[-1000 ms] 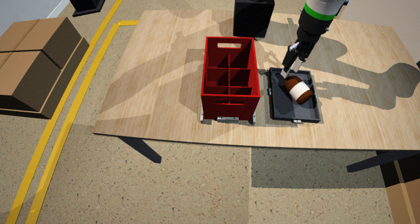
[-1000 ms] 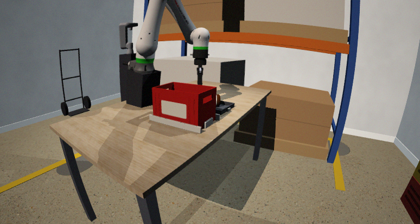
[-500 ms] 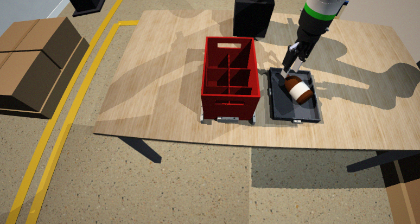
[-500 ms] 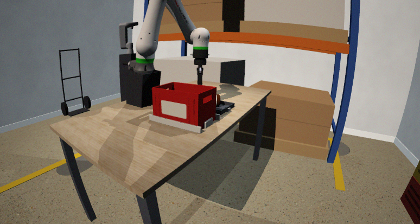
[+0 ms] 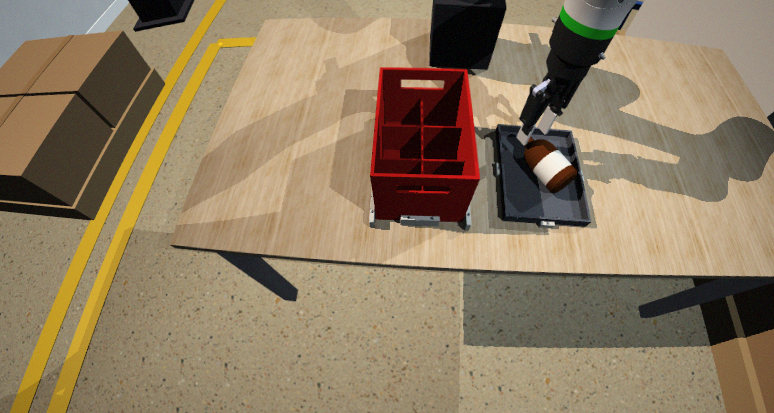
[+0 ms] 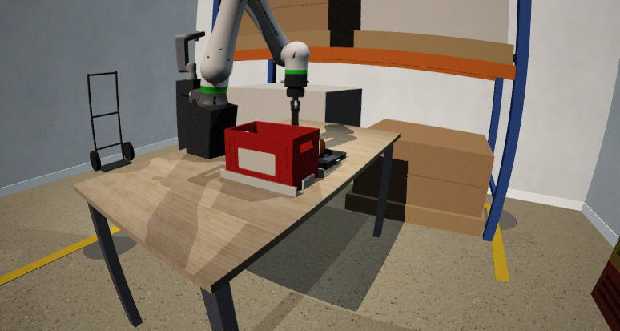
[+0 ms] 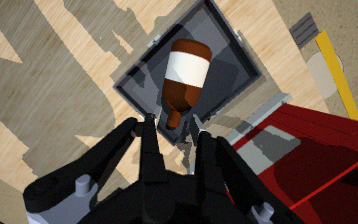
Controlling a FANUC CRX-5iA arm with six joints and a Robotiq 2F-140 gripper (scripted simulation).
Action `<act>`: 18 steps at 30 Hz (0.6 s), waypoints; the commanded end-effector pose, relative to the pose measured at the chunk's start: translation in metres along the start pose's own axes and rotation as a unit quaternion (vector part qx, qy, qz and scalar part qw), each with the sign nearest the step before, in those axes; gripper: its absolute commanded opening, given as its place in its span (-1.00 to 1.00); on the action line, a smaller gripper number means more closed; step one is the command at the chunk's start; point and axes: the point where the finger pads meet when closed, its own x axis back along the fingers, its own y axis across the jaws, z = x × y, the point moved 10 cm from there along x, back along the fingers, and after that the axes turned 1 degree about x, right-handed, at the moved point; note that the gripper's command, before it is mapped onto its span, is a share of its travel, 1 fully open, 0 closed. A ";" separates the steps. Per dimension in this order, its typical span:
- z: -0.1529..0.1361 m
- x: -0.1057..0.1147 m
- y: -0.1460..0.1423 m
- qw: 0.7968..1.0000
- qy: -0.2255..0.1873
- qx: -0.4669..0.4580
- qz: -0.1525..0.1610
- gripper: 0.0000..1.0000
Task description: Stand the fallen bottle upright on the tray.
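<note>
The brown bottle [image 5: 549, 164] with a white label lies on its side in the dark grey tray [image 5: 538, 181], its neck pointing to the tray's far end. In the wrist view the bottle [image 7: 185, 80] lies diagonally in the tray. My gripper [image 5: 533, 134] is low over the tray's far end. Its fingers stand partly open on either side of the bottle's neck, with a gap on each side. The red crate [image 5: 423, 147] stands level just left of the tray. In the exterior view the crate [image 6: 271, 151] hides most of the tray and bottle.
The crate has inner dividers and sits in grey corner brackets [image 5: 419, 219]. The arm's black base [image 5: 466, 20] stands behind the crate. Cardboard boxes [image 6: 433, 172] and a blue shelf post [image 6: 507, 124] stand beyond the table's right edge.
</note>
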 end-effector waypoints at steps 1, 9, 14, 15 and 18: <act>0.000 -0.002 0.000 1.000 0.000 0.000 0.000 -0.24; 0.000 -0.009 0.000 1.000 0.000 0.000 0.000 -0.24; 0.000 -0.015 0.000 1.000 0.000 0.000 0.000 -0.24; 0.000 -0.016 0.000 1.000 0.000 0.000 0.000 -0.24; 0.000 -0.020 0.000 1.000 0.000 0.000 0.000 -0.24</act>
